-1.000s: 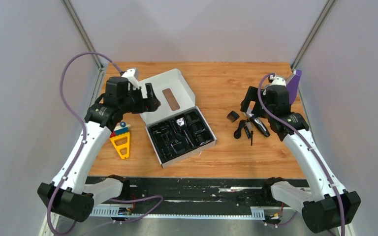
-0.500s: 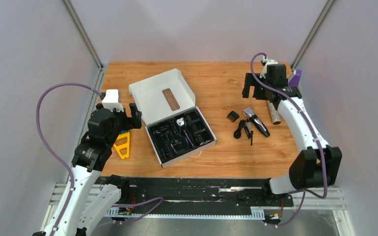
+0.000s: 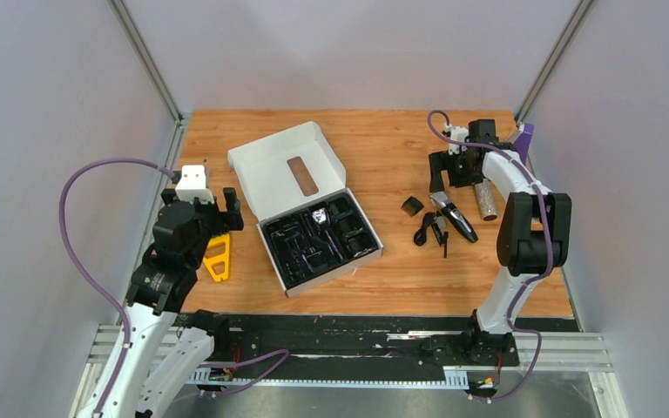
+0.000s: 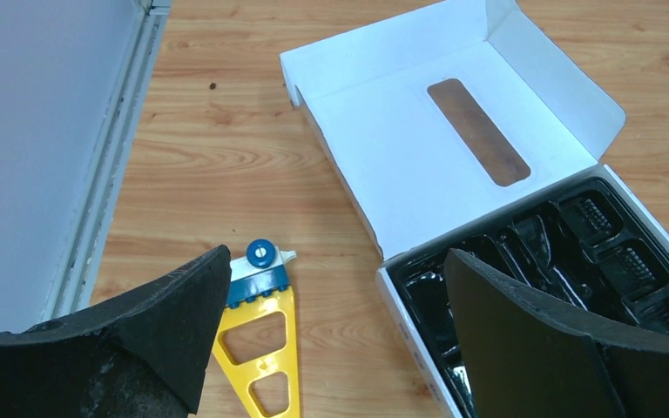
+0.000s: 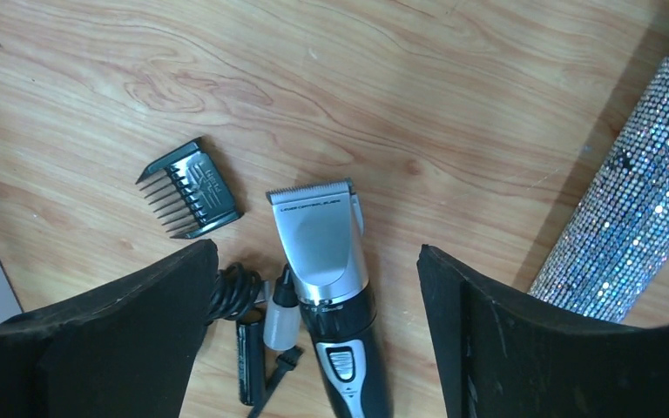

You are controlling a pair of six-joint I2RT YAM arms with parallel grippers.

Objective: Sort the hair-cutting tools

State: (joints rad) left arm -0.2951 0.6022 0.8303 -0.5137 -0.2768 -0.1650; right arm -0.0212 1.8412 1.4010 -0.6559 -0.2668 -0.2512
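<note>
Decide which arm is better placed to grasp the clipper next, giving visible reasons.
Right. The open right gripper hovers over the clipper, seen between its fingers; the left gripper hangs across the table, above the yellow piece and white box.

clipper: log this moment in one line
clipper on table, ungrasped | right tool open above it | left tool open, empty, beside box

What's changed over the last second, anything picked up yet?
Left claw pulled back from over the box toward the yellow piece. Right claw stayed over the clipper while its arm folded upright. Both open, nothing taken. Clipper, comb guard, cord and box unmoved.
</note>
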